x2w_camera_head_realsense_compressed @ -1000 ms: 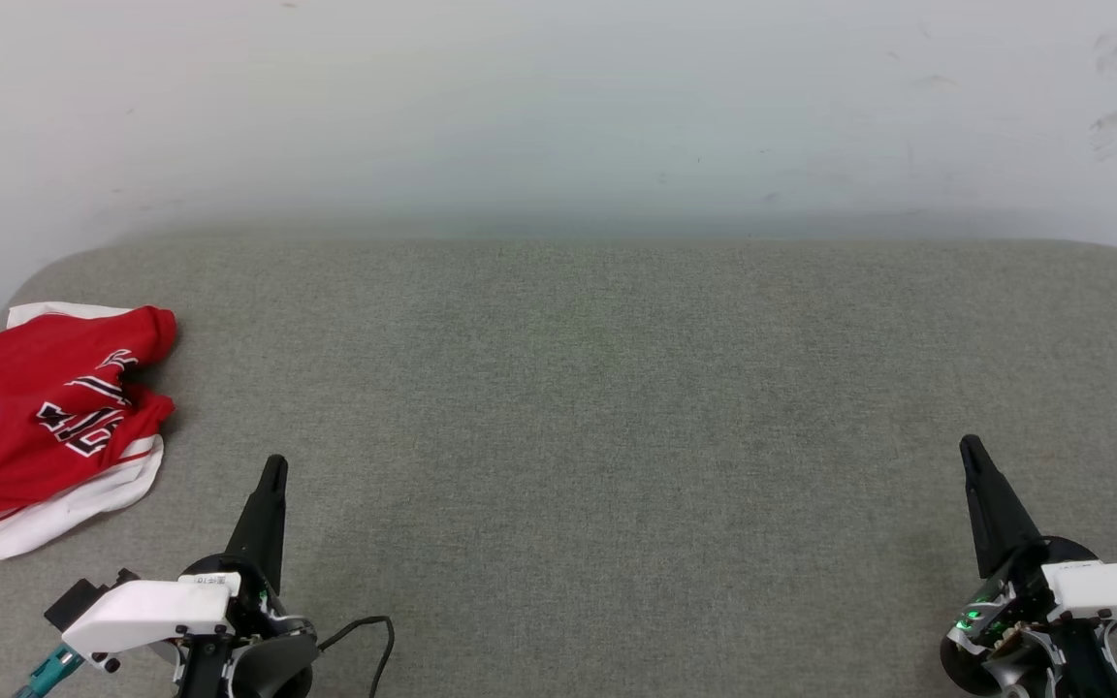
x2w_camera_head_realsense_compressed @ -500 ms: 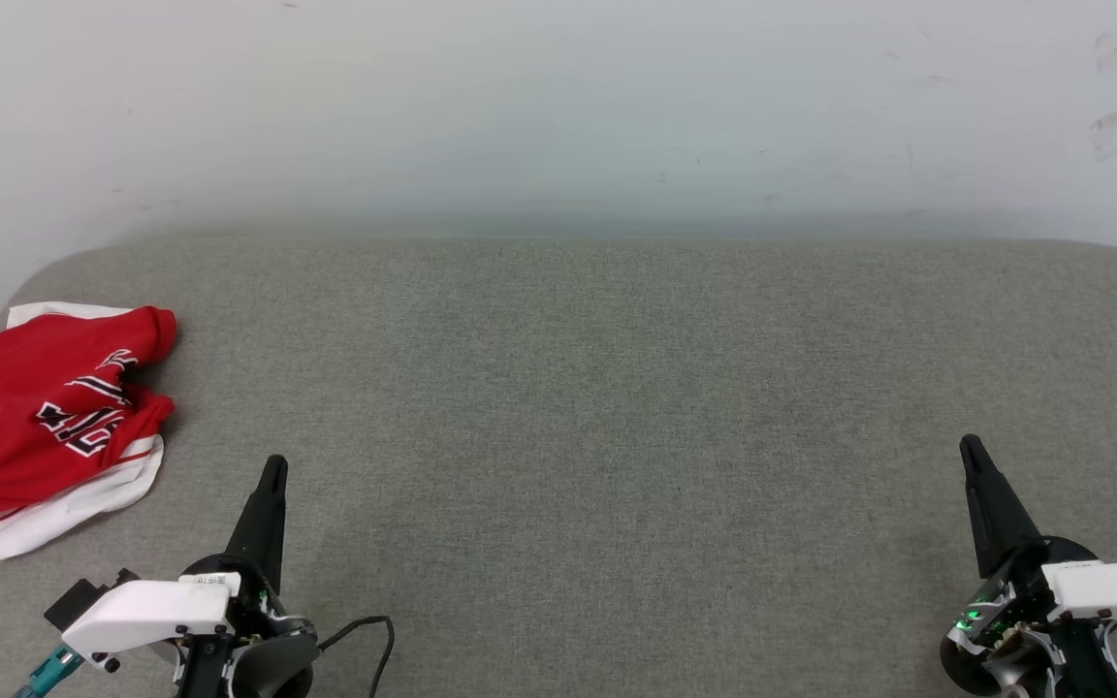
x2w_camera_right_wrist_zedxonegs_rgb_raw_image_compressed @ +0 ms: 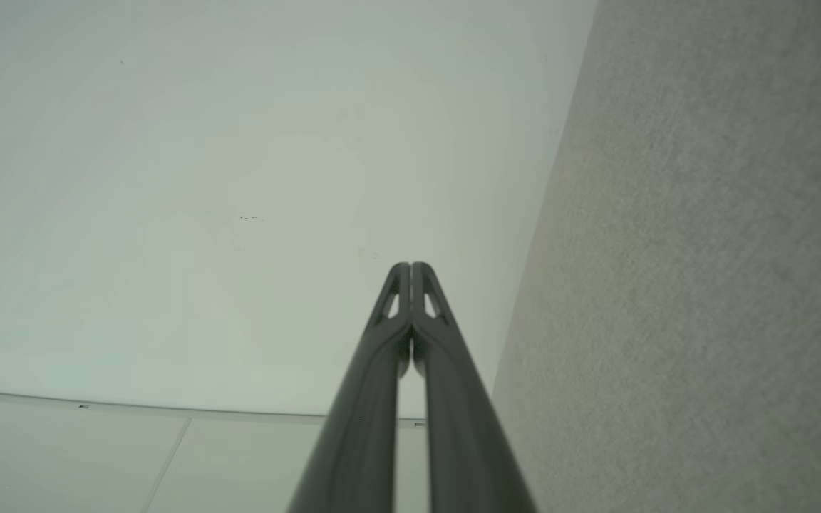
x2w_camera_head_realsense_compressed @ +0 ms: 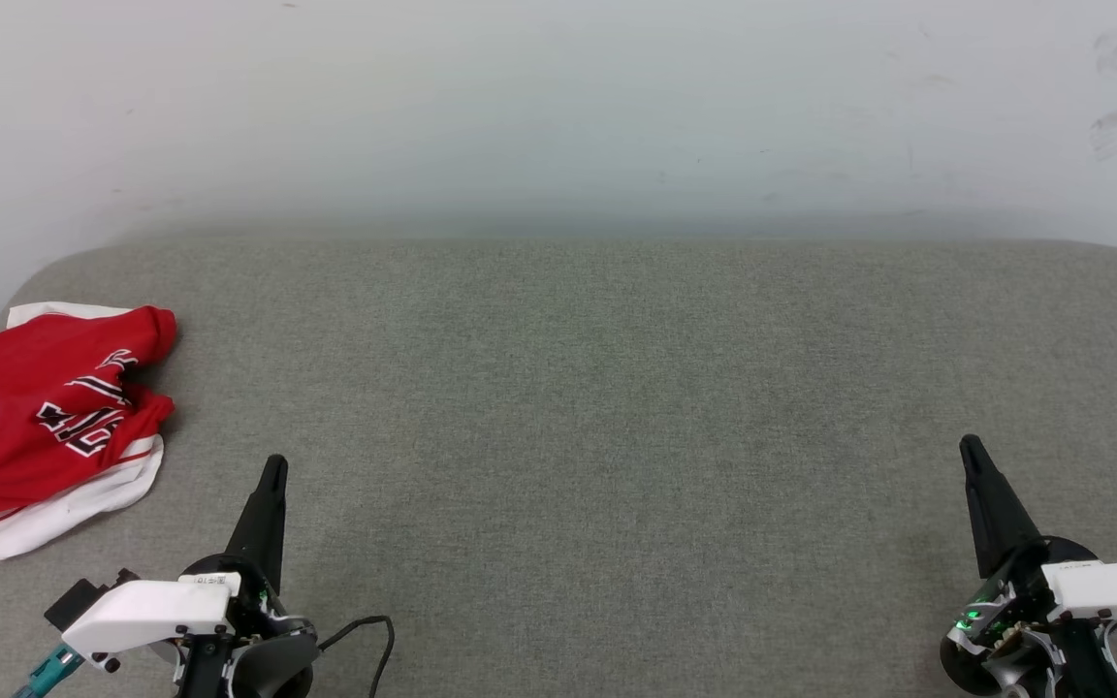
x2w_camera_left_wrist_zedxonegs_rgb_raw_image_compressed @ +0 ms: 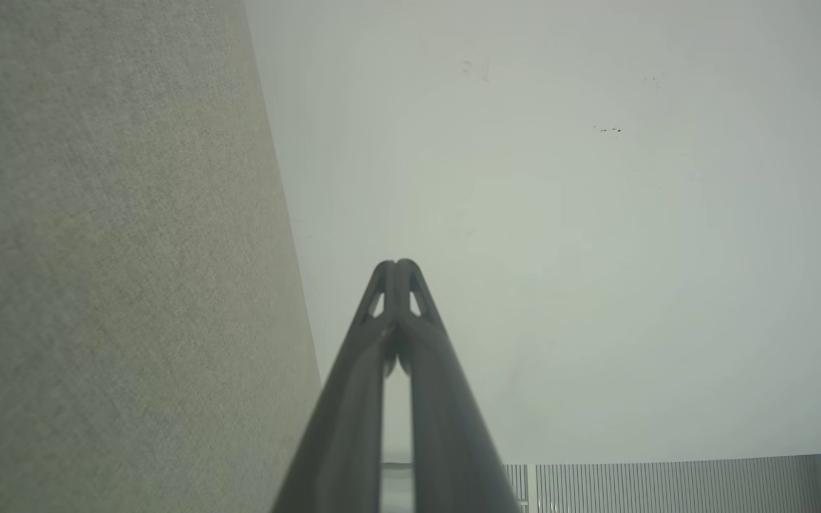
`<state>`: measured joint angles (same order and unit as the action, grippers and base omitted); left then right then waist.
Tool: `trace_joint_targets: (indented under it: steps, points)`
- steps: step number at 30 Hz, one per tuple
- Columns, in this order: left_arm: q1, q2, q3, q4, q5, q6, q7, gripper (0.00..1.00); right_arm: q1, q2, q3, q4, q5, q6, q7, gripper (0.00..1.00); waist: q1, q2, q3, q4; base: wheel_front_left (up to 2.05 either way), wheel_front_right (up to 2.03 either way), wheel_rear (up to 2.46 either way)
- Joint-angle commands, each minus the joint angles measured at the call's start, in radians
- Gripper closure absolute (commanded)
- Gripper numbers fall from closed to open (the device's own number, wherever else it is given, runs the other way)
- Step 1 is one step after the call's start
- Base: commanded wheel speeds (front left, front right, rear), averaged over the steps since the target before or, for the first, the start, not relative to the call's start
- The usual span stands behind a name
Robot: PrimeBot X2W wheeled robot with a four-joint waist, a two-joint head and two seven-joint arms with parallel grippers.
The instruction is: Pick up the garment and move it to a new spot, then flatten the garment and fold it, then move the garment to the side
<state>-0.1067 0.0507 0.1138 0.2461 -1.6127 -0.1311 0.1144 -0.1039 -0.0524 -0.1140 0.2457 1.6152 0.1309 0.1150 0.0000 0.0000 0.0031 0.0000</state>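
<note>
The garment (x2w_camera_head_realsense_compressed: 30,417), a red jersey with white trim and black letters, lies crumpled at the far left edge of the grey padded surface (x2w_camera_head_realsense_compressed: 597,388). My left gripper (x2w_camera_head_realsense_compressed: 273,467) stands at the lower left, shut and empty, a short way right of the garment and apart from it. At the lower right my right gripper (x2w_camera_head_realsense_compressed: 968,447) is shut and empty too, far from the garment. In the left wrist view the left gripper (x2w_camera_left_wrist_zedxonegs_rgb_raw_image_compressed: 396,265) has its tips pressed together. The right wrist view shows the right gripper (x2w_camera_right_wrist_zedxonegs_rgb_raw_image_compressed: 410,266) with its tips touching as well.
A pale wall (x2w_camera_head_realsense_compressed: 558,107) rises behind the padded surface. The surface's rounded corners sit at the far left and far right. A black cable (x2w_camera_head_realsense_compressed: 369,635) loops beside my left wrist.
</note>
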Motion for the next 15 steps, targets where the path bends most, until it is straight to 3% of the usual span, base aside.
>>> trace_joint_targets:
  steps: [1, 11, 12, 15]
  points:
    - [-0.006, -0.001, 0.002, 0.0, 0.0, -0.002, 0.002, 1.0, -0.011, 0.004, 0.0, 0.001, -0.005, 0.0, 0.001, 1.0, 0.0, 0.0, 0.0, 0.0, 0.0, 0.0, 0.0]
    - [-0.006, -0.001, 0.002, -0.001, 0.0, -0.002, 0.002, 1.0, -0.011, 0.004, 0.0, 0.001, -0.005, 0.0, 0.001, 1.0, 0.0, 0.0, 0.0, 0.0, 0.0, 0.0, 0.0]
    - [0.0, 0.0, 0.0, 0.0, 0.0, 0.0, 0.0, 0.0, 0.0, 0.0, 0.0, 0.0, 0.0, 0.0, 0.0, 0.0, 0.0, 0.0, 0.0, 0.0, 0.0, 0.0, 0.0]
    - [0.02, -0.002, -0.004, 0.024, 0.0, 0.0, -0.002, 0.0, 0.022, 0.0, 0.001, 0.024, 0.0, 0.0, 0.0, 0.0, 0.0, 0.0, 0.0, 0.0, 0.0, 0.0, 0.0]
